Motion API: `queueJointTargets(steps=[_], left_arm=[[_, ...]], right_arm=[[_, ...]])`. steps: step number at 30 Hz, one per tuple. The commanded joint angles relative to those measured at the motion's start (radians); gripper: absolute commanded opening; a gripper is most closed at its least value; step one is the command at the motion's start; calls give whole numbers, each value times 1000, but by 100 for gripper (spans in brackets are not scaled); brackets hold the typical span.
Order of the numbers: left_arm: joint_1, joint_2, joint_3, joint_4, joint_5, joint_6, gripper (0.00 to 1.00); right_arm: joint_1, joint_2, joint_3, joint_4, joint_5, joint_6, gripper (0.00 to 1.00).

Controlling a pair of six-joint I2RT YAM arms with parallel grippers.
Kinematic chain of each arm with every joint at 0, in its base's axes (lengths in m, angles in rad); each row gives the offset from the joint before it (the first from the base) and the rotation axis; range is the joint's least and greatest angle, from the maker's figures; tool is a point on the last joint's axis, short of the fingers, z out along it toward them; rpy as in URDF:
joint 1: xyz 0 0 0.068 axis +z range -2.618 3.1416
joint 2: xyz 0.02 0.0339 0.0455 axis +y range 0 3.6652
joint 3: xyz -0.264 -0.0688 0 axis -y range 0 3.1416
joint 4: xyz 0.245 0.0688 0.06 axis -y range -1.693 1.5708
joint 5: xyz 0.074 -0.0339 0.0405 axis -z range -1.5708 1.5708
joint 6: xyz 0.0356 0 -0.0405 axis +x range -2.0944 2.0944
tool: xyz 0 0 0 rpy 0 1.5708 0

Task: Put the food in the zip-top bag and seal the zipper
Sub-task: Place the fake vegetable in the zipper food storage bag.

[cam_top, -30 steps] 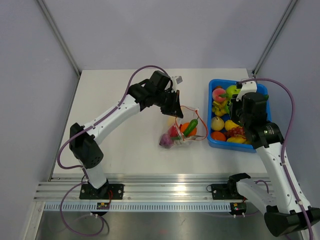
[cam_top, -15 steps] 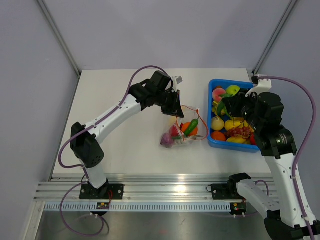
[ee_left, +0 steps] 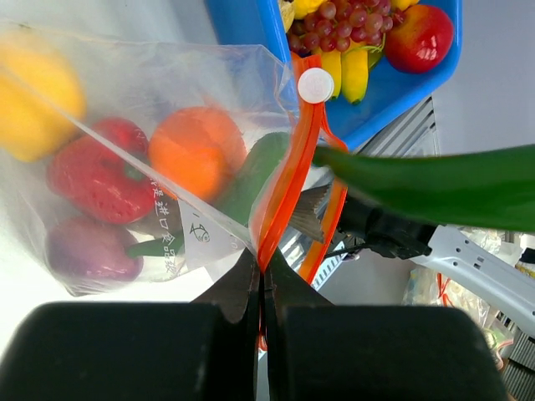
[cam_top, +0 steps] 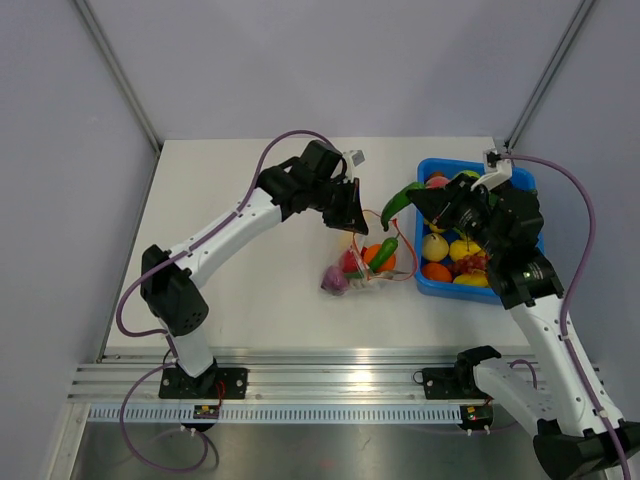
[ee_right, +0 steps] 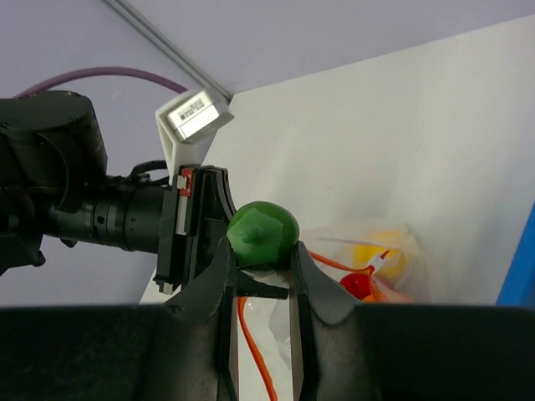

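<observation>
The clear zip-top bag (cam_top: 368, 262) lies on the table with an orange fruit (ee_left: 196, 150), a strawberry (ee_left: 96, 180) and other toy food inside. My left gripper (ee_left: 261, 266) is shut on the bag's orange-red zipper (ee_left: 288, 167) and holds that edge of the mouth up; in the top view this left gripper (cam_top: 352, 220) is just above the bag. My right gripper (ee_right: 261, 261) is shut on a long green vegetable (ee_right: 263, 232). In the top view the green vegetable (cam_top: 396, 206) hangs in the air right of the bag's mouth, with the right gripper (cam_top: 422, 201) behind it.
A blue bin (cam_top: 428, 275) at the right of the table holds several more toy fruits, among them grapes (ee_left: 351, 17) and bananas (ee_left: 344, 71). Purple cables loop over both arms. The table's left half is bare white.
My right gripper has risen out of the blue bin with the green vegetable and swung left toward the bag's mouth. The left gripper and the bag have stayed put.
</observation>
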Motion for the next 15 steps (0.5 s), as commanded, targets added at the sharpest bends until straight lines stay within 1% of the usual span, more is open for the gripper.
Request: queueJointTargets(steps=[1,6,11,15], left_arm=[[-1,-4,62,39,7,-16,0],[-1,2,85,28,8,-11,0],[-1,1,96,25,19,-11,0],[-1,5,101,39,40,-19,0]], right_arm=[[46,4,-37,113,-10,49,0],[131,13,-89,130,65,40,0],[186,33,-161,174,137,34,0],[266,86,-194,200,220,-18,0]])
